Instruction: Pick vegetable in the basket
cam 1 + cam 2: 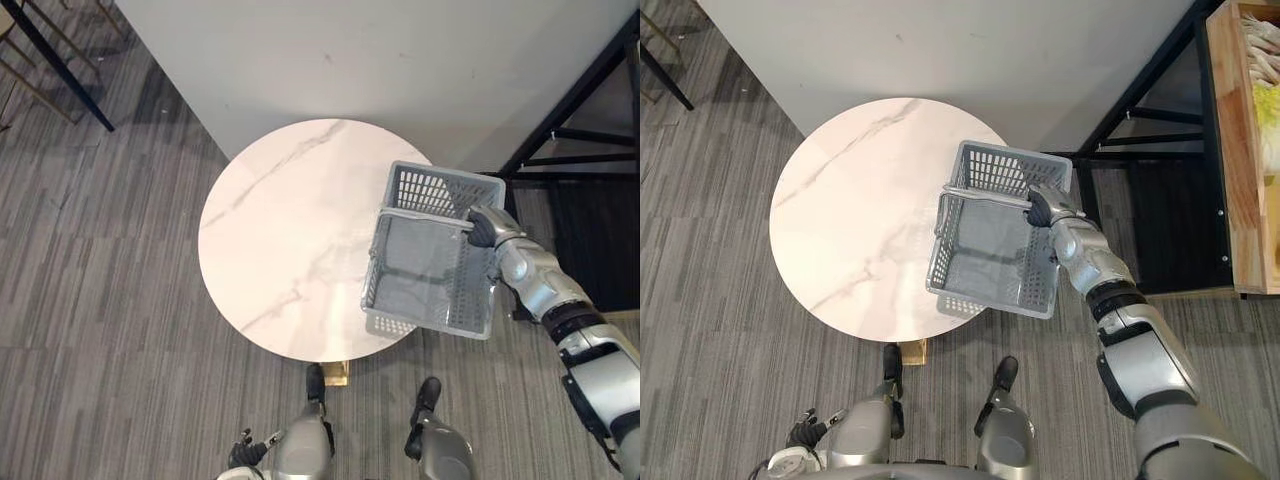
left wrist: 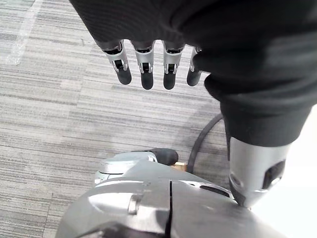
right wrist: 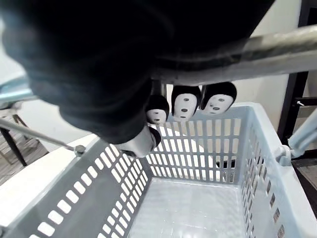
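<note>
A grey plastic slotted basket (image 1: 440, 190) hangs over the right edge of the round white marble table (image 1: 280, 230), and its inside is empty. My right hand (image 1: 487, 228) is shut on the basket's metal handle (image 3: 277, 44), with its fingers (image 3: 185, 101) curled round the bar above the basket floor (image 3: 193, 203). Pale and green vegetables (image 1: 1268, 70) lie on a wooden shelf (image 1: 1230, 150) at the far right, well apart from the basket. My left hand (image 2: 146, 69) hangs low by my side over the carpet, fingers straight, holding nothing.
A black metal rack frame (image 1: 570, 120) stands right of the table, close behind the basket. A white wall (image 1: 350, 50) runs behind the table. A dark table leg and light wooden chair legs (image 1: 60, 70) stand at the far left. Grey striped carpet (image 1: 100, 300) surrounds the table.
</note>
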Controlling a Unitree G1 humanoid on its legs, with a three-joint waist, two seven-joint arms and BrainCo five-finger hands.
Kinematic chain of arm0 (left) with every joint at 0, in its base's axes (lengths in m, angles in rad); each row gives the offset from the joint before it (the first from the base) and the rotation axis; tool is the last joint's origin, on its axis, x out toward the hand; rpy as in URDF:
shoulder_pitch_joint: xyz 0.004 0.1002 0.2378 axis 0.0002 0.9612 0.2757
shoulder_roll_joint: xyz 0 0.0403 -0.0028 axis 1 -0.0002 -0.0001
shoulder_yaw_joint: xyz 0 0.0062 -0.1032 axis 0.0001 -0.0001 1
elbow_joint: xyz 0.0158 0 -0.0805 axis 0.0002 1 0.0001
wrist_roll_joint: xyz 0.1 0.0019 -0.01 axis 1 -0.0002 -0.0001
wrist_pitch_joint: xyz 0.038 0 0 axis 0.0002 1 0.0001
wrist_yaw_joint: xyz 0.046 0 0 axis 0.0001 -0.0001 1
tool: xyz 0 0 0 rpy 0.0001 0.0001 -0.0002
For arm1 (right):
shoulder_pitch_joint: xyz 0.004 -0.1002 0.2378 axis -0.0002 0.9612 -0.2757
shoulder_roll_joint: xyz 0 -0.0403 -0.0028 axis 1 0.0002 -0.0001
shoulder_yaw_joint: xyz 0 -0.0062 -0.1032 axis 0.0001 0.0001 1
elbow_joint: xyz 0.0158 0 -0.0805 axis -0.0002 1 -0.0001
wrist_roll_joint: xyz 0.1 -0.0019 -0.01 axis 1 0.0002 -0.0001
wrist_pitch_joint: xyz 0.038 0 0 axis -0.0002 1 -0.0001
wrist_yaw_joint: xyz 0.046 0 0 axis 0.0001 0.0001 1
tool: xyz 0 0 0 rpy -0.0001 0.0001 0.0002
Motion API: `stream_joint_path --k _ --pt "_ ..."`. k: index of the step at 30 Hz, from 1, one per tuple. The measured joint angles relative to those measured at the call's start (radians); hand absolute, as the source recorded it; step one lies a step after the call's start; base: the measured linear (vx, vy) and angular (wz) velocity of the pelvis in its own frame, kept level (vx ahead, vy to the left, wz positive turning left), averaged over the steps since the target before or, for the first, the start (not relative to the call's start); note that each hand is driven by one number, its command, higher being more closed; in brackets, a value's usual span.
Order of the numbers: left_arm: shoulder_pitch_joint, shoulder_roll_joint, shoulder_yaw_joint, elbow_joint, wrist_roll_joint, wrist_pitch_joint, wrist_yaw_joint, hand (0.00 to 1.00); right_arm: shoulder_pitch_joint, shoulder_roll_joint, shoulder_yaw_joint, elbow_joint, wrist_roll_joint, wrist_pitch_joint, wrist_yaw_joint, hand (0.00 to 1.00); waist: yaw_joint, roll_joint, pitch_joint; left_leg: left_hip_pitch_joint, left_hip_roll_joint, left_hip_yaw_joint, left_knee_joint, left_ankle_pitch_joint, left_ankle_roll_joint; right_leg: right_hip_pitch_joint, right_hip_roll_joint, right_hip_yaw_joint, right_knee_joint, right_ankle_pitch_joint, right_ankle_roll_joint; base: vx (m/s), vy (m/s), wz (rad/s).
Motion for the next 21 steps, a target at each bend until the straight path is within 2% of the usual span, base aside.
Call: stream_joint_path --k 5,9,11,16,21 --pt "0.004 0.011 0.001 0.009 0.001 0.011 -0.001 0.00 0.075 -0.004 0.057 -0.100 0.000 -0.004 0.036 1.00 -0.008 -0.023 -0.027 0.029 0.001 0.003 0.000 0.000 0.000 0.027 0.001 0.006 -0.001 0.001 0.001 0.00 0.001 -0.02" --pt "0.029 0.033 0.007 0.010 0.021 0.017 -0.012 0.00 0.135 -0.034 0.117 -0.235 0.001 -0.025 0.067 1.00 -0.008 -0.060 -0.103 0.032 0.002 0.005 0.000 0.000 0.000 0.031 0.003 0.009 -0.011 0.006 0.002 0.00 0.000 0.00" --pt "0.034 0.033 0.010 0.011 0.038 0.020 -0.012 0.00 0.143 -0.046 0.119 -0.264 0.003 -0.040 0.073 1.00 -0.008 -0.068 -0.122 0.034 0.001 0.006 0.000 0.000 0.000 0.036 0.003 0.011 -0.018 0.011 0.003 0.00 0.000 0.00" --pt "0.046 0.029 0.040 0.020 0.044 0.023 -0.026 0.00 0.167 -0.067 0.119 -0.366 0.066 -0.071 0.077 1.00 -0.009 -0.070 -0.155 0.043 0.003 0.006 -0.001 0.001 0.001 0.045 0.005 0.015 -0.020 0.012 0.003 -0.01 0.002 0.00" --pt "0.054 0.026 0.068 0.040 0.049 0.034 -0.034 0.00 0.183 -0.091 0.144 -0.459 0.142 -0.095 0.114 1.00 -0.009 -0.071 -0.193 0.043 0.003 0.007 -0.001 0.001 0.002 0.047 0.007 0.017 -0.027 0.013 0.005 0.00 0.000 -0.01"
